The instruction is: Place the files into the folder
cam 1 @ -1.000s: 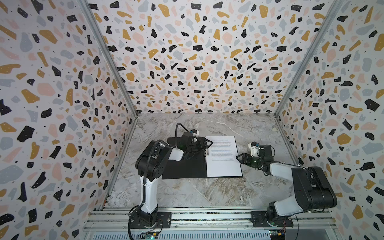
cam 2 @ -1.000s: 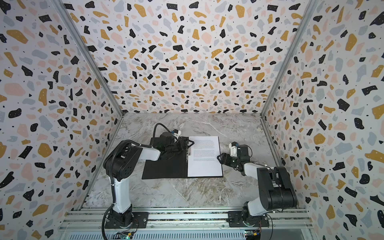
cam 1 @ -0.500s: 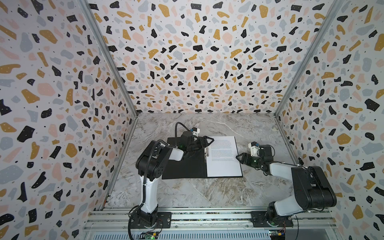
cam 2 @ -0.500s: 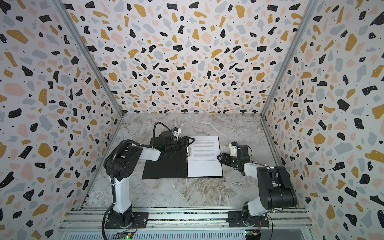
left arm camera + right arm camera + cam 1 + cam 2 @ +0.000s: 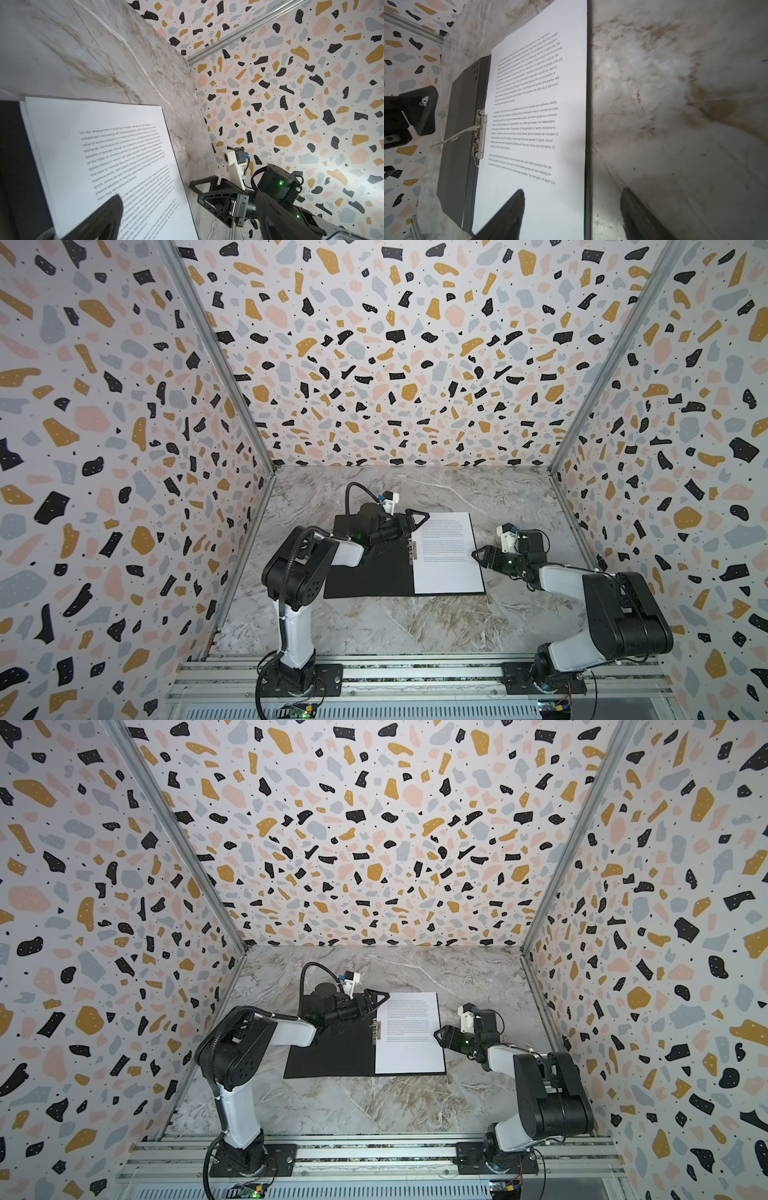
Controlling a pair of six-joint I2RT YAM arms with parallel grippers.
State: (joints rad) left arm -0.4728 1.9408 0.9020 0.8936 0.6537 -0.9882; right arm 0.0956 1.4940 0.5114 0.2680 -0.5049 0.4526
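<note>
Here, the folder (image 5: 365, 572) is lying opened flat on the marble surface (image 5: 415, 626), showing its black inside in both top views. The metal clip (image 5: 411, 547) is sitting along the spine, its lever standing raised in the right wrist view. The files (image 5: 446, 564) are resting on the folder's right half, squared to its edges, the uppermost white sheet carrying paragraphs of dense printed text. In the left wrist view a second white edge is peeking out just beneath it. The left arm is reaching forward over the folder's black half, the left tool (image 5: 419, 517) hovering above the far end of the spine beside the sheet's corner, jaws spread wide and gripping nothing. The right arm is stretching low across the surface from the right, the right tool (image 5: 478, 554) pointing at the sheet's right edge. Its jaws are standing partly apart, one finger (image 5: 508, 214) over the paper and the other over bare marble, holding nothing.
</note>
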